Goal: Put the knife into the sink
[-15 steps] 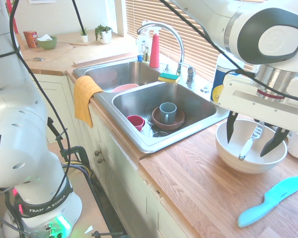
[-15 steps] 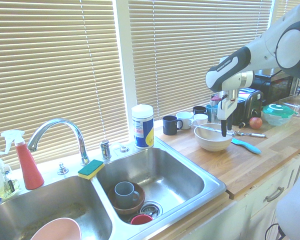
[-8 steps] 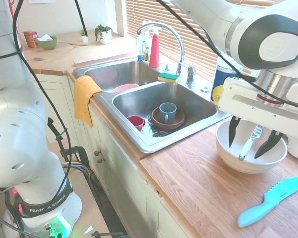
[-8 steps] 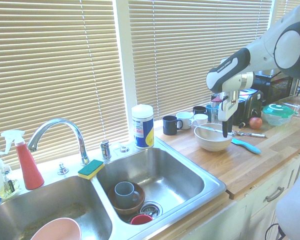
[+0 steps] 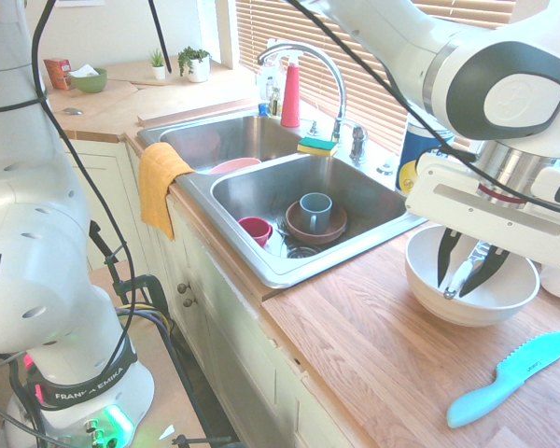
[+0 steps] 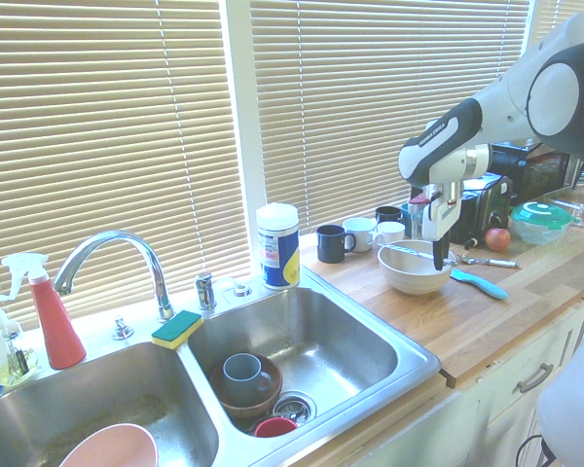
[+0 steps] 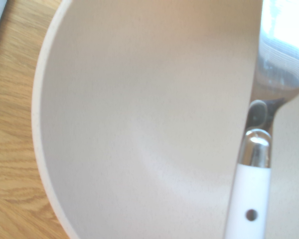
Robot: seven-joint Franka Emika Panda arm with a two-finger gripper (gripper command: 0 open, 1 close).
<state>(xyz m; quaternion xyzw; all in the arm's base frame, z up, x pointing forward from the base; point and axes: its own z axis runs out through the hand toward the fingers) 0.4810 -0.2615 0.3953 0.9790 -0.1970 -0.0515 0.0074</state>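
The knife (image 5: pixel 470 265) lies slanted in a white bowl (image 5: pixel 424 276) on the wooden counter right of the sink (image 5: pixel 258 190). My gripper (image 5: pixel 467 282) reaches down into the bowl, its dark fingers drawn in close on either side of the knife; whether they touch it is unclear. In the second exterior view the gripper (image 6: pixel 436 259) hangs over the bowl (image 6: pixel 409 278), and the knife's blade (image 6: pixel 403 250) sticks out over the rim. The wrist view shows the knife's white handle (image 7: pixel 251 198) across the bowl's inside (image 7: pixel 119 119). The sink (image 6: pixel 350 336) holds dishes.
A turquoise plastic knife (image 5: pixel 510 375) lies on the counter near the bowl. In the near basin a grey cup (image 5: pixel 315 211) sits in a brown bowl beside a red cup (image 5: pixel 256 229). A tall tap (image 5: pixel 310 58), a sponge (image 5: pixel 315 145) and mugs (image 6: pixel 358 233) stand behind.
The fingers have drawn together from wide open to a narrow gap around the knife. The gripper stayed over the bowl, and the knife has not moved.
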